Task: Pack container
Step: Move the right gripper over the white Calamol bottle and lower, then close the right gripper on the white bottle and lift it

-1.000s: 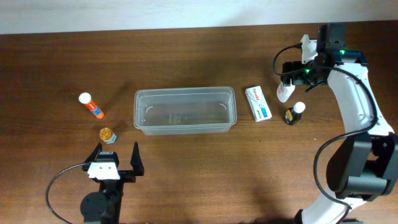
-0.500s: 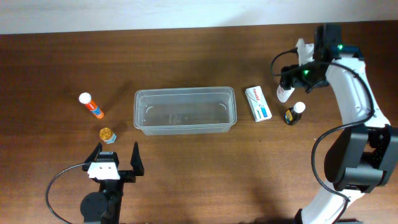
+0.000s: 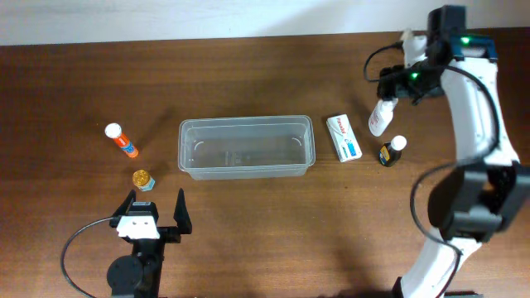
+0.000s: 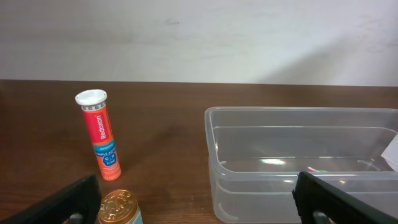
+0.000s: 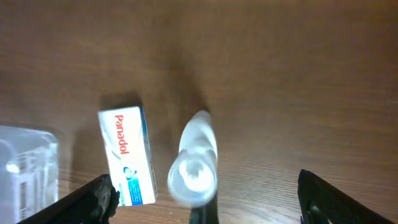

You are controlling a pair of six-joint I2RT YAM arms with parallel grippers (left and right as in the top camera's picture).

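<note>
The clear plastic container (image 3: 246, 147) stands mid-table and is empty; it also shows in the left wrist view (image 4: 305, 155). An orange tube (image 3: 121, 141) and a gold-capped jar (image 3: 142, 180) stand to its left. A Panadol box (image 3: 344, 137), a white bottle (image 3: 378, 117) and a dark bottle with a white cap (image 3: 389, 151) are to its right. My right gripper (image 3: 396, 83) is open above and just behind the white bottle (image 5: 196, 162), which is blurred, close below the jaws (image 5: 208, 202). My left gripper (image 3: 153, 213) is open and empty in front of the jar (image 4: 118, 208).
The orange tube (image 4: 99, 134) stands upright in the left wrist view. The Panadol box (image 5: 127, 155) lies left of the white bottle, with the container's corner (image 5: 25, 168) further left. A white wall runs along the table's far edge.
My right gripper has moved up and toward the far edge, away from the white bottle, which stays standing in place. The left arm has not moved.
</note>
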